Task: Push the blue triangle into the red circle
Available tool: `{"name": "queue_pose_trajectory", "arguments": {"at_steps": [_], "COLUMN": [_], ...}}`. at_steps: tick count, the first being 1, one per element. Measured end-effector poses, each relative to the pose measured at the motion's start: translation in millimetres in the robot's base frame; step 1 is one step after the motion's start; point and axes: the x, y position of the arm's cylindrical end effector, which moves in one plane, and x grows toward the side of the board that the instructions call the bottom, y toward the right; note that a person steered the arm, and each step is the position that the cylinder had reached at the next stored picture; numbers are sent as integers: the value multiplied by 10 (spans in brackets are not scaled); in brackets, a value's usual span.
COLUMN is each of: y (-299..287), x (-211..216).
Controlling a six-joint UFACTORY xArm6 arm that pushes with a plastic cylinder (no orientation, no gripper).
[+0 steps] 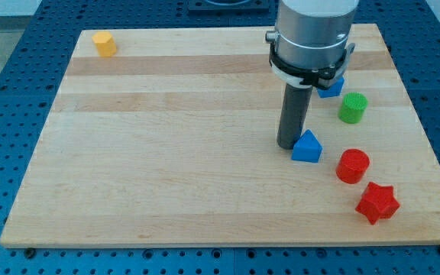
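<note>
My tip [289, 145] presses the blue triangle's [307, 147] left side; the red circle [352, 166] sits beyond, lower right.

One raised view, seemingly frontal, overlooking the board [166, 153].

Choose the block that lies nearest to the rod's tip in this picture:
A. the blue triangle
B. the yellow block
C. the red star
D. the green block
A: my tip stands right at the blue triangle, on its left in the view, while the other blocks all lie farther off.
</note>
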Motion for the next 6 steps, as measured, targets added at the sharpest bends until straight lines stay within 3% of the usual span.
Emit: {"name": "queue_pose_trajectory", "arguments": {"at_steps": [4, 6], "y": [-55, 211], "x": [101, 101]}}
